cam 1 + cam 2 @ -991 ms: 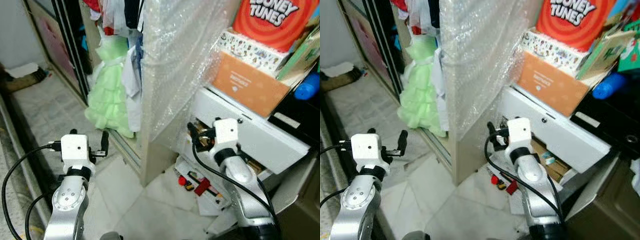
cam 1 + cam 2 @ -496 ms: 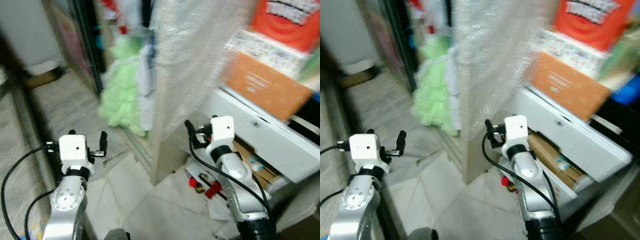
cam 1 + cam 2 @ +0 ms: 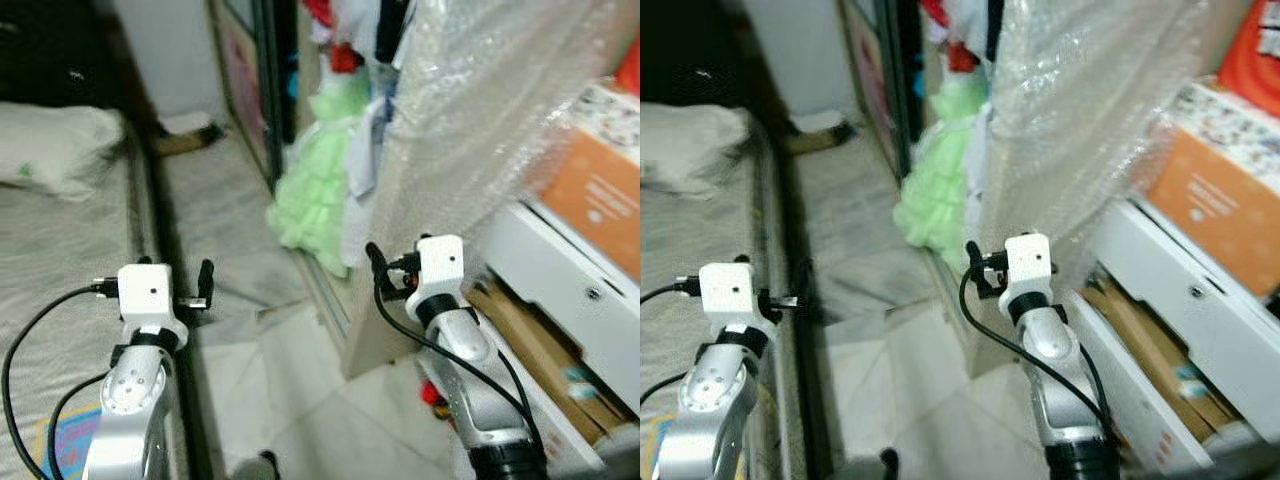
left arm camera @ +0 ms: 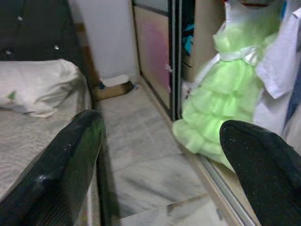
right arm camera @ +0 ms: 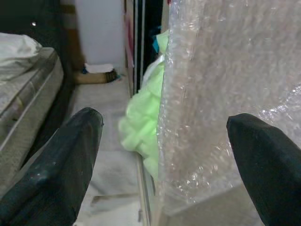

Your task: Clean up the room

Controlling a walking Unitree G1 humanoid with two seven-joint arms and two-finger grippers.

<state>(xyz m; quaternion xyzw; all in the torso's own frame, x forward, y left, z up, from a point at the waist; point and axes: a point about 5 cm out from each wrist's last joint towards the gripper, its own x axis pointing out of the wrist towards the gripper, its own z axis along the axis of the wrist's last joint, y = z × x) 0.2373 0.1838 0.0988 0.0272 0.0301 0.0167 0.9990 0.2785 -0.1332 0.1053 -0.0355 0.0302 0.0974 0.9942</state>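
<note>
— So where is each arm standing in this bedroom aisle?

— Both are being held up at chest height. The left gripper (image 4: 160, 155) is hovering over the edge of the mattress (image 3: 60, 250), fingers spread wide and holding nothing. The right gripper (image 5: 164, 155) is pointing at the bubble-wrapped panel (image 3: 470, 120), likewise gaping wide and empty.

— And the clutter?

— A light green ruffled dress (image 3: 325, 185) is hanging low in the open wardrobe, its hem brushing the tiled floor (image 3: 290, 370). A white drawer (image 3: 1160, 300) is standing pulled open beside the right arm, cardboard showing inside, with an orange box (image 3: 1210, 215) resting above it. A white pillow (image 3: 50, 150) is lying on the mattress.
</note>
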